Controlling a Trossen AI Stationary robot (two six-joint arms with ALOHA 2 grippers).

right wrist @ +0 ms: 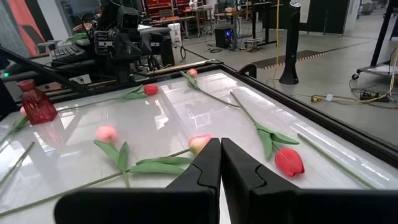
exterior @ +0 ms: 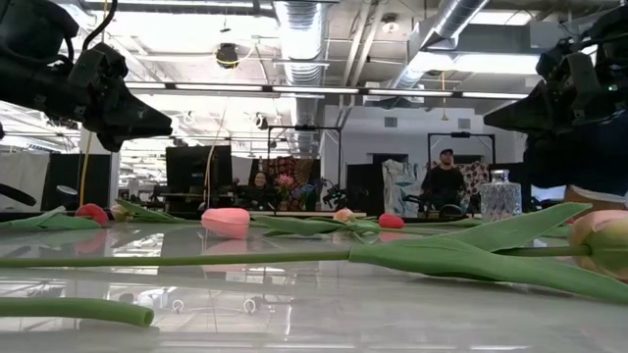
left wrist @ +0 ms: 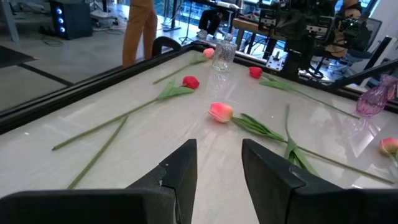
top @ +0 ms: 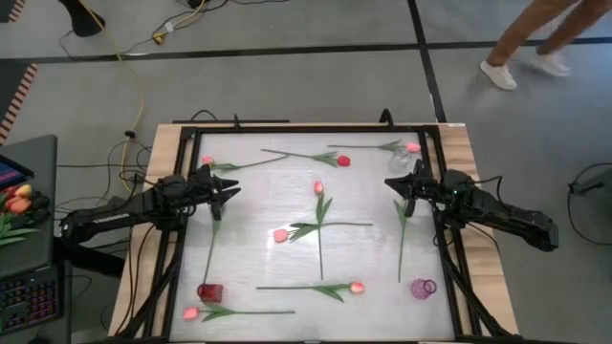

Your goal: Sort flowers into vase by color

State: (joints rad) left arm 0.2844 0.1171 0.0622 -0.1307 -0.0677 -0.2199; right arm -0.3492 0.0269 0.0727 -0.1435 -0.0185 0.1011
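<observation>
**High view.** You see nine tulips [top: 318, 187] lying flat on the table [top: 373, 258], none in a vase. Seven heads show.
- Five stems run across the table: three along the far edge and two along the near edge.
- One stem runs far to near down the middle, head at the far end. A pink-headed stem crosses it, head toward the left arm.
- Two more stems run far to near, one starting beneath each gripper. Their heads are hidden.

There are three vases. The red vase [top: 210, 291] stands at the near left, the purple vase [top: 424, 288] at the near right and the clear vase [top: 400, 162] at the far right. The left gripper [top: 232, 188] hovers over the left side and the right gripper [top: 390, 182] over the right. Both point inward and neither holds anything.

**Low view.** Both grippers hang well above the tulips. One long stem lies across the foreground, its salmon head at the right.

**Left wrist view.** The fingers [left wrist: 180, 168] stand apart with nothing between them. Five heads lie ahead. The nearest is pink and just beyond the fingertips, its stem running off to the right.

**Right wrist view.** The fingers [right wrist: 208, 165] are pressed together and grip nothing. Five heads lie ahead. A salmon head sits right at the fingertips and a red one lies near beside them.
</observation>
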